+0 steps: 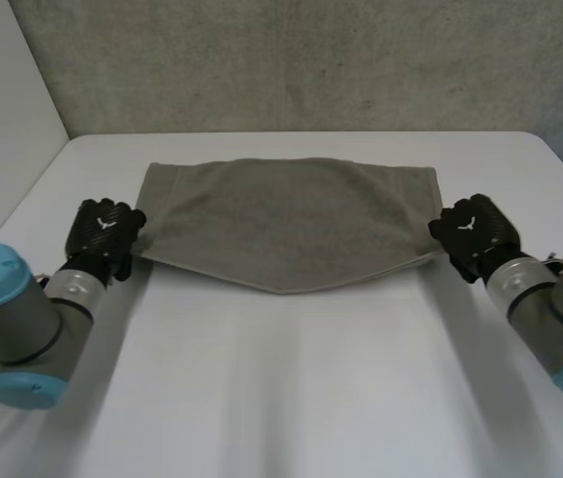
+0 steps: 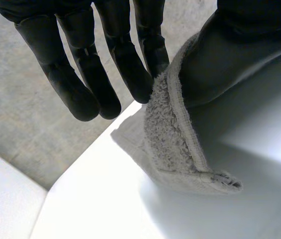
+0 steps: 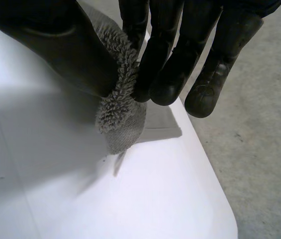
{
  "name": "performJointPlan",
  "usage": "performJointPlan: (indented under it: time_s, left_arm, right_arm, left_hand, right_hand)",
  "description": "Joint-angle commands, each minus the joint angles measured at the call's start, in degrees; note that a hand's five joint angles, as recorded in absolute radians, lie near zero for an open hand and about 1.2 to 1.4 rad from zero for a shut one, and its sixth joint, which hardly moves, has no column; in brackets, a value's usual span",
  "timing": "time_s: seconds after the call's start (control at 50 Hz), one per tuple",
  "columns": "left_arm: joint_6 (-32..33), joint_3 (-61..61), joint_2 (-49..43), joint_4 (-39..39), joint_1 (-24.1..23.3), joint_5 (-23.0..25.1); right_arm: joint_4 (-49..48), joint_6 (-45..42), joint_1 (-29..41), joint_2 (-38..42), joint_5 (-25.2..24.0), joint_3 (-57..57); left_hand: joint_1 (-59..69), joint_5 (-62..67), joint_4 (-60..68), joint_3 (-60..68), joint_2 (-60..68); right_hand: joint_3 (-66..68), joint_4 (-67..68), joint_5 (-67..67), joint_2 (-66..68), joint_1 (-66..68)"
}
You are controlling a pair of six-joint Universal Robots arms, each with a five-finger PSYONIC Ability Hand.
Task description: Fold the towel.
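A grey towel [image 1: 291,221] lies spread across the far half of the white table [image 1: 291,388], its near edge sagging to a point in the middle. My left hand [image 1: 105,235] holds its near left corner, and my right hand [image 1: 474,235] holds its near right corner. In the left wrist view the towel [image 2: 172,129] is pinched between the thumb and a finger [image 2: 150,55], with the corner hanging below. In the right wrist view the towel [image 3: 123,107] is pinched the same way between thumb and fingers [image 3: 162,55], lifted a little off the table.
A grey wall [image 1: 291,60] rises behind the table's far edge. The rounded table corners show past each hand in the wrist views, with grey floor [image 3: 259,149] beyond. The near half of the table is bare white surface.
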Motion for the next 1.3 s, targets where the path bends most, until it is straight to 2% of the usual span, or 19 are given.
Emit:
performJointPlan:
  time_s: [0.02,0.12,0.26,0.34,0.48,0.52,0.56,0.58,0.62,0.66,0.68,0.76,0.94,1.16,1.18,1.2,1.22,1.24,1.3]
  left_arm:
    - [1.1,-8.0,8.6,-0.5,1.5,0.0]
    - [1.0,-13.5,16.6,-2.6,2.0,0.0]
    - [0.7,-20.0,28.0,-10.6,4.0,0.4]
    - [0.7,-22.9,35.0,-17.7,5.1,4.5]
    - [0.4,-21.8,36.1,-20.2,7.7,11.3]
    - [-0.1,-17.6,30.9,-17.7,7.4,11.6]
    - [-0.7,-14.9,25.8,-16.3,6.7,11.4]
    - [-0.7,-14.9,25.8,-16.2,6.7,11.4]
    - [-1.4,-7.4,17.0,-14.9,4.7,11.2]
    - [-1.4,-3.0,13.1,-14.9,3.4,10.4]
    - [-1.5,1.4,8.8,-15.0,2.4,8.9]
    - [-1.4,10.1,1.1,-15.4,0.9,5.2]
    - [-1.2,34.3,-16.7,-16.9,-2.4,0.1]
    - [-1.0,53.0,-29.2,-22.4,-3.8,-1.0]
    - [-1.0,53.0,-29.2,-22.4,-3.8,-1.0]
    - [-1.1,53.7,-29.9,-22.7,-4.2,-1.1]
    - [-1.1,53.7,-29.9,-22.8,-4.2,-1.1]
    - [-1.2,54.0,-30.1,-22.9,-4.4,-1.4]
    - [-1.8,53.7,-29.8,-22.5,-5.2,-1.9]
  right_arm:
    - [8.5,1.3,-2.5,-10.9,-0.4,4.0]
    - [20.1,1.0,-6.1,-20.6,-4.6,7.9]
    - [34.9,-1.1,-11.8,-26.4,-10.5,9.5]
    - [43.6,-7.4,-16.2,-27.5,-14.5,8.9]
    - [41.1,-11.0,-16.5,-23.9,-14.4,5.5]
    - [39.0,-10.4,-16.2,-20.4,-13.8,3.7]
    - [35.9,-9.3,-13.1,-13.1,-10.4,-1.6]
    - [35.9,-9.3,-13.1,-13.1,-10.3,-1.6]
    - [35.1,-8.8,-10.7,-10.5,-7.9,-4.4]
    - [33.9,-7.2,-5.1,-4.5,-1.3,-11.8]
    - [33.9,-7.2,-5.0,-4.5,-1.3,-11.8]
    - [31.1,-4.9,-0.6,5.1,5.7,-22.8]
    - [22.7,0.0,0.4,15.5,7.9,-34.7]
    - [18.4,-0.2,3.1,28.5,12.2,-48.3]
    - [18.4,-0.2,3.4,29.9,12.7,-49.8]
    - [18.4,-0.2,3.7,30.9,12.9,-50.7]
    - [18.4,-0.2,3.7,30.9,12.9,-50.7]
    - [18.4,-0.2,3.9,31.7,13.2,-51.0]
    - [18.0,0.0,4.1,32.1,13.9,-51.1]
  left_hand:
    - [-3.8,-14.2,-6.7,-8.8,-6.5]
    - [-3.8,-14.2,-6.7,-8.8,-6.5]
    - [-3.8,-14.2,-6.7,-8.8,-6.5]
    - [-3.8,-14.2,-6.7,-8.8,-6.5]
    - [-3.8,-14.2,-6.7,-8.8,-6.5]
    - [-3.8,-14.2,-6.7,-8.8,-6.5]
    - [-3.8,-14.2,-6.7,-8.8,-6.5]
    - [-3.8,-14.2,-6.7,-8.8,-6.5]
    - [-3.8,-14.2,-6.7,-8.8,-6.5]
    - [-3.8,-14.2,-6.7,-8.8,-6.5]
    - [-3.8,-14.2,-6.7,-8.8,-6.5]
    - [-3.8,-14.2,-6.7,-8.8,-6.5]
    - [-3.8,-14.2,-6.7,-8.8,-6.5]
    - [-4.9,-15.4,-7.9,-9.9,-7.7]
    - [-4.9,-15.4,-7.9,-10.0,-7.7]
    - [-42.5,-53.0,-45.5,-47.6,-45.3]
    - [-42.9,-53.4,-45.9,-48.0,-45.7]
    - [-73.8,-84.2,-76.7,-78.8,-76.5]
    - [-73.7,-84.2,-76.7,-78.8,-76.5]
  right_hand:
    - [3.8,3.6,2.9,3.1,3.3]
    - [3.8,3.6,2.9,3.1,3.3]
    - [3.8,3.6,2.9,3.1,3.3]
    - [3.8,3.6,2.9,3.1,3.3]
    - [3.8,3.6,2.9,3.1,3.3]
    - [3.8,3.6,2.9,3.1,3.3]
    - [3.8,3.6,2.9,3.1,3.3]
    - [3.8,3.6,2.9,3.1,3.3]
    - [3.8,3.6,2.9,3.1,3.3]
    - [3.8,3.6,2.9,3.1,3.3]
    - [3.8,3.6,2.9,3.1,3.3]
    - [3.8,3.6,2.9,3.1,3.3]
    - [3.8,3.6,2.9,3.1,3.3]
    - [3.8,3.6,2.9,3.1,3.3]
    - [-13.0,-13.2,-13.9,-13.7,-13.4]
    - [-51.8,-52.0,-52.7,-52.5,-52.2]
    - [-52.2,-52.4,-53.1,-52.9,-52.6]
    - [-66.2,-66.4,-67.1,-66.9,-66.7]
    - [-66.2,-66.4,-67.1,-66.9,-66.7]
